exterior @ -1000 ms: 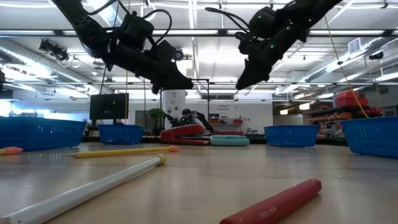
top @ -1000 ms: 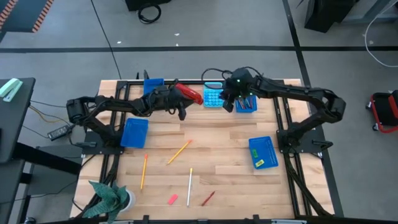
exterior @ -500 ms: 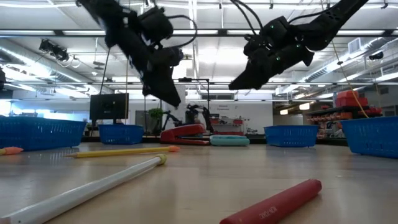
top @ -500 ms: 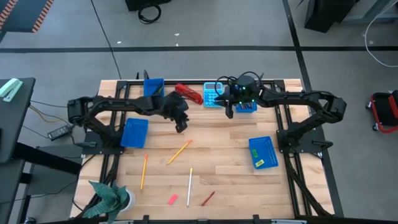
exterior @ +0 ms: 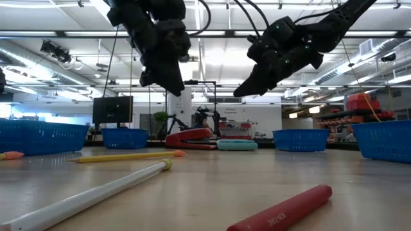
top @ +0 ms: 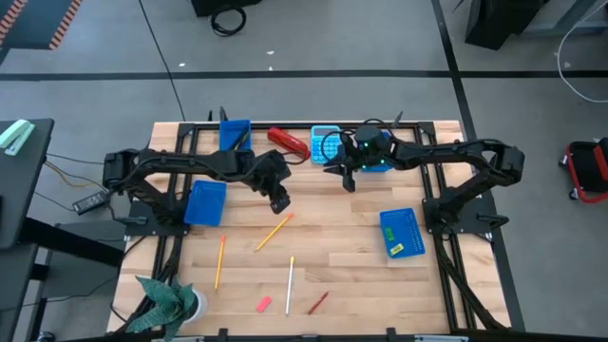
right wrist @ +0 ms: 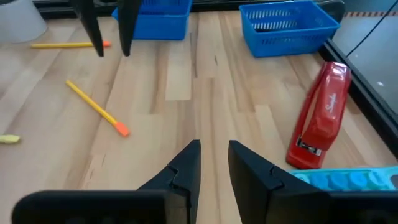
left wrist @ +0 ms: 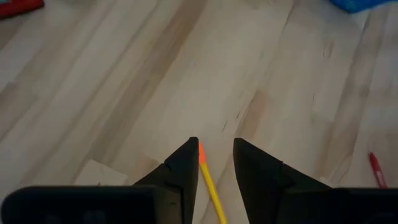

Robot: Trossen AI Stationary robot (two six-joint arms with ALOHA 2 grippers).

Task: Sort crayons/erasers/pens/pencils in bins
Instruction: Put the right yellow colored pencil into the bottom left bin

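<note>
Biggest hazard: collision of the two arms mid-table, left gripper (top: 279,202) and right gripper (top: 348,180) hovering near each other, both parted and empty. Next: pinching the orange-tipped pencil (top: 274,231), lying just below the left gripper, off-centre and flicking it away from the bins (top: 206,201). Least: nudging the red stapler (right wrist: 322,116) near the right gripper.
</note>
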